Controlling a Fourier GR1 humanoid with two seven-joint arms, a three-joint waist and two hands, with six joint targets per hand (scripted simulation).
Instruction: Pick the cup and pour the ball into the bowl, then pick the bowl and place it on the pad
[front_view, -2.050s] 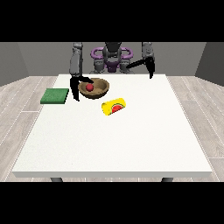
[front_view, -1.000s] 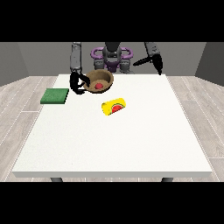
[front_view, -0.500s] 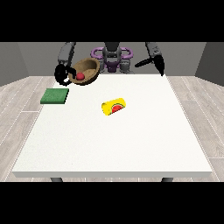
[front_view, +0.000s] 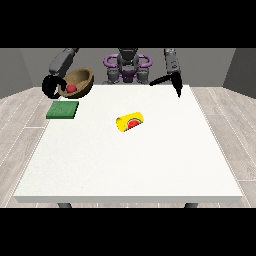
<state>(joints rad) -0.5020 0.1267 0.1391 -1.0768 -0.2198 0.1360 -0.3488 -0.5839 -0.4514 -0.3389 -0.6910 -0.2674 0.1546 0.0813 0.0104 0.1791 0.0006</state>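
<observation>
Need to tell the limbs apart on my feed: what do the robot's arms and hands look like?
Both arms are grey, rounded segments. Each ends in a black hand: the hand at the view's left and the hand at the view's right. No cables, markings or sleeves are discernible.

Single front view: camera across table (front_view: 150, 165), elevated, facing robot (front_view: 128, 65), whole tabletop visible.

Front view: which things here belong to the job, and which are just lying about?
Job:
- wooden bowl, tilted, lifted above the pad by the hand at the view's left
- red ball inside it
- green pad

Lying about:
- yellow cup, on its side
- nothing else on the white table
</observation>
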